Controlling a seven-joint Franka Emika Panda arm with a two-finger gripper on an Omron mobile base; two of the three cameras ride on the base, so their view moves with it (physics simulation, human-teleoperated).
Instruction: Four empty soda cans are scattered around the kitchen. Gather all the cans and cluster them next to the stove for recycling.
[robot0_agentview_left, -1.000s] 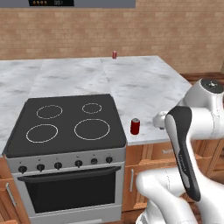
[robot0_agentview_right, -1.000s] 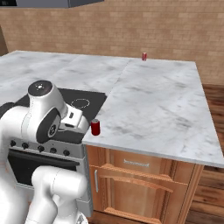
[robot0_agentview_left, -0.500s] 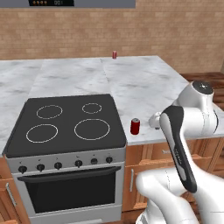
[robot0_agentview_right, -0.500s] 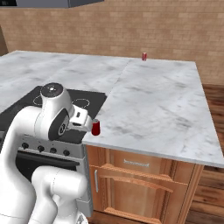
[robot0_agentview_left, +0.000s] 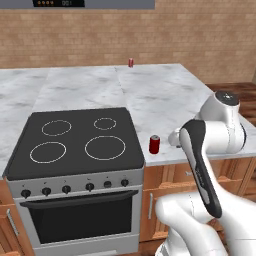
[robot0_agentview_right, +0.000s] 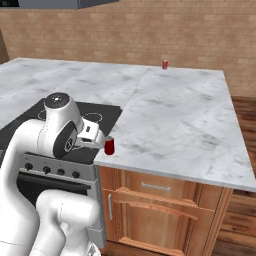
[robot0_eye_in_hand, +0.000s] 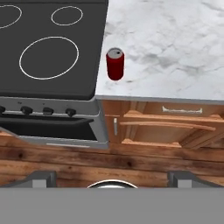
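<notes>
Marble counter (robot0_eye_in_hand: 175, 48) spreads ahead of the gripper (robot0_eye_in_hand: 112, 179), whose jaws are spread wide with nothing between them. Ahead of the fingertips, a red soda can (robot0_eye_in_hand: 115, 64) stands upright near the counter's front edge, just beside the black stove (robot0_eye_in_hand: 48, 83). A second red can (robot0_agentview_left: 131, 62) stands well beyond it, at the counter's far edge by the brick wall (robot0_agentview_left: 200, 35).
</notes>
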